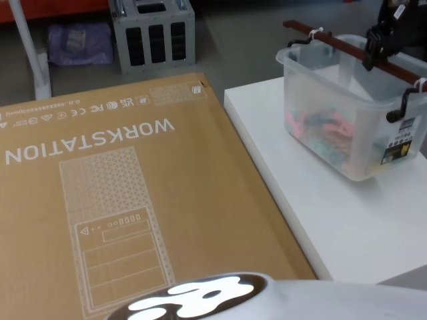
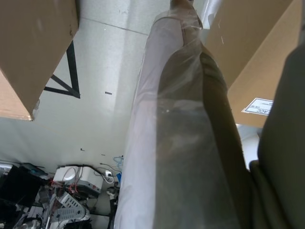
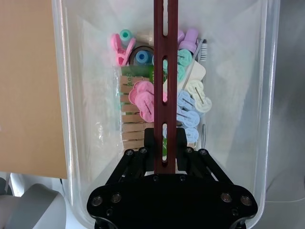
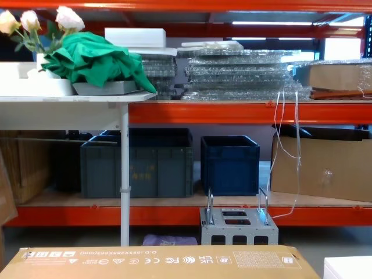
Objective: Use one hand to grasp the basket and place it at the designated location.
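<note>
1. Translucent plastic basket (image 1: 347, 127) sits on my white table (image 1: 320, 220), toward its far right side, beside the big cardboard box (image 1: 120, 200) marked WORKSTATION.
2. I see my right gripper (image 1: 380, 41) directly above the basket, at the middle of its reddish-brown handle bar (image 3: 165, 71).
3. From the right wrist view, both fingers (image 3: 150, 143) are clenched on the bar, one each side.
4. Pastel clothes pegs (image 3: 183, 107) lie in the basket beneath it.

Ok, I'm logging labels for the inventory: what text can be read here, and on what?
"WORKSTATION": big cardboard box, head view.
"ACC": white sticker on another box; rest blurred.
"20%": green packet in the basket.
Basket's black label: too small.
</note>
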`<act>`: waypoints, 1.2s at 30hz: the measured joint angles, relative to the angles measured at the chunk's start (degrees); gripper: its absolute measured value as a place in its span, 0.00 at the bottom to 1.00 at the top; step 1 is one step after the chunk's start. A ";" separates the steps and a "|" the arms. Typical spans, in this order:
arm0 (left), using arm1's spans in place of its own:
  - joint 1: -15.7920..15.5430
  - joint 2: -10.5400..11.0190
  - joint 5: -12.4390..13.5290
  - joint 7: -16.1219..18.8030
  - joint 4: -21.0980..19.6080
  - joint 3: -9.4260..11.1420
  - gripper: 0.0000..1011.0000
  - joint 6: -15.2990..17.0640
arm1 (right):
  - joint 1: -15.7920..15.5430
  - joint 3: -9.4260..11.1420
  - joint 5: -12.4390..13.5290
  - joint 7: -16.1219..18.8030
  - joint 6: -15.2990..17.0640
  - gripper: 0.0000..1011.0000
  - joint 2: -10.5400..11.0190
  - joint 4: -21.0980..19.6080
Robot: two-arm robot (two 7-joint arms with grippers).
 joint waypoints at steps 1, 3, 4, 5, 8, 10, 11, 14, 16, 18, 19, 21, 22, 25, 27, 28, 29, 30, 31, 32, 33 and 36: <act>0.00 0.00 0.00 0.00 0.00 0.00 0.00 0.00 | 0.07 -0.13 0.01 0.06 -0.11 0.24 -0.09 0.15; 0.00 0.00 0.00 0.00 0.00 0.00 0.00 0.00 | 0.22 -0.40 0.01 0.22 -0.34 0.24 -0.30 0.48; 0.00 0.00 0.00 0.00 0.00 0.00 0.00 0.00 | 0.37 -0.63 0.01 0.35 -0.52 0.24 -0.47 0.71; 0.00 0.00 0.00 0.00 0.00 0.00 0.00 0.00 | 0.43 -0.73 0.02 0.40 -0.60 0.24 -0.52 0.79; 0.00 0.00 0.00 0.00 0.00 0.00 0.00 0.00 | 0.64 -1.09 0.06 0.52 -0.77 0.24 -0.64 1.02; 0.00 0.00 0.00 0.00 0.00 0.00 0.00 0.00 | 0.81 -1.40 0.08 0.68 -1.00 0.24 -0.89 1.39; 0.00 0.00 0.00 0.00 0.00 0.00 0.00 0.00 | 0.84 -1.52 0.08 0.75 -1.06 0.24 -0.98 1.49; 0.00 0.00 0.00 0.00 0.01 0.00 0.00 0.00 | 0.85 -2.07 0.11 0.92 -1.18 0.24 -1.40 1.95; 0.00 0.00 0.00 0.00 0.00 0.00 0.00 0.00 | 0.83 -2.37 0.21 0.94 -1.23 0.24 -1.57 2.16; 0.00 0.00 0.00 0.00 0.00 0.00 0.00 0.00 | 0.82 -2.51 0.26 0.94 -1.24 0.24 -1.62 2.24; 0.00 0.00 0.00 0.00 0.00 0.00 0.00 0.00 | 0.82 -2.63 0.31 0.94 -1.25 0.24 -1.65 2.28; 0.00 0.00 0.00 0.00 0.00 0.00 0.00 0.00 | 0.83 -2.75 0.37 0.94 -1.25 0.24 -1.67 2.32; 0.00 0.00 0.00 0.00 0.00 0.00 0.00 0.00 | 0.85 -2.81 0.41 0.94 -1.26 0.24 -1.68 2.36; 0.00 0.00 0.00 0.00 0.00 0.00 0.00 0.00 | 0.89 -3.04 0.54 0.94 -1.32 0.24 -1.75 2.52; 0.00 0.00 0.00 0.00 0.00 0.00 0.00 0.00 | 0.92 -3.18 0.61 0.93 -1.37 0.24 -1.78 2.60; 0.00 0.00 0.00 0.00 0.00 0.00 0.00 0.00 | 0.93 -3.22 0.63 0.92 -1.38 0.24 -1.79 2.61; 0.00 0.00 0.00 0.00 0.00 0.00 0.00 0.00 | 0.95 -3.30 0.68 0.92 -1.39 0.24 -1.80 2.63; 0.00 0.00 0.00 0.00 0.00 0.00 0.00 0.00 | 0.95 -3.35 0.69 0.92 -1.40 0.24 -1.82 2.64; 0.00 0.00 0.00 0.00 0.00 0.00 0.00 0.00 | 0.95 -3.41 0.70 0.92 -1.42 0.24 -1.84 2.65; 0.00 0.00 0.00 0.00 0.00 0.00 0.00 0.00 | 0.96 -3.45 0.71 0.91 -1.44 0.24 -1.86 2.67; 0.00 0.00 0.00 0.00 0.01 0.00 0.00 0.00 | 0.97 -3.50 0.72 0.92 -1.46 0.24 -1.87 2.70; 0.00 0.00 0.00 0.00 0.00 0.00 0.00 0.00 | 1.07 -3.68 0.74 0.91 -1.51 0.24 -1.88 2.77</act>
